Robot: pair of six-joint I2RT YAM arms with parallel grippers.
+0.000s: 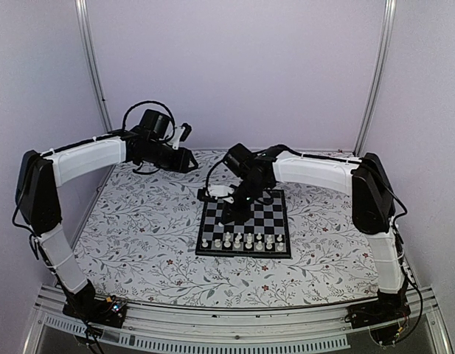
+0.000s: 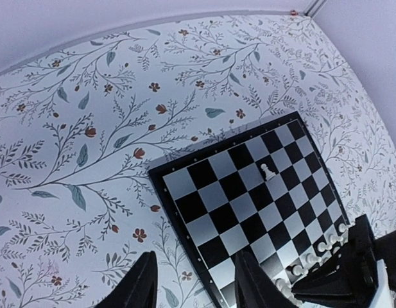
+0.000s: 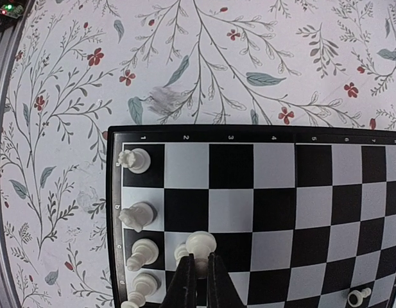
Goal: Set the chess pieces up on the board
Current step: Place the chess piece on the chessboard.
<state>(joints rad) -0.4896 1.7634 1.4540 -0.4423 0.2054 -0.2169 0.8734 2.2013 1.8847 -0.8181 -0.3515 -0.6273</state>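
Note:
The board (image 1: 275, 210) lies right of the table's middle, with white chess pieces (image 1: 242, 242) in rows along its near edge. My right gripper (image 1: 234, 216) (image 3: 201, 262) hangs over the board's left part, shut on a white pawn (image 3: 201, 243) by its stem, just above a square in the second file. Another pawn (image 3: 181, 252) stands right beside it. A rook (image 3: 136, 160), a knight (image 3: 137, 216) and a bishop (image 3: 142, 253) stand on the edge file. One lone pawn (image 2: 268, 171) (image 3: 359, 296) stands mid-board. My left gripper (image 1: 190, 162) (image 2: 194, 290) is open and holds nothing, raised left of the board (image 2: 217, 192).
The floral table cover (image 1: 146, 228) spreads round the board. Pale walls and two metal posts (image 1: 91, 66) close off the back. The right arm (image 2: 358, 269) shows at the lower right of the left wrist view. A small electronics box (image 1: 113, 304) sits by the left arm's base.

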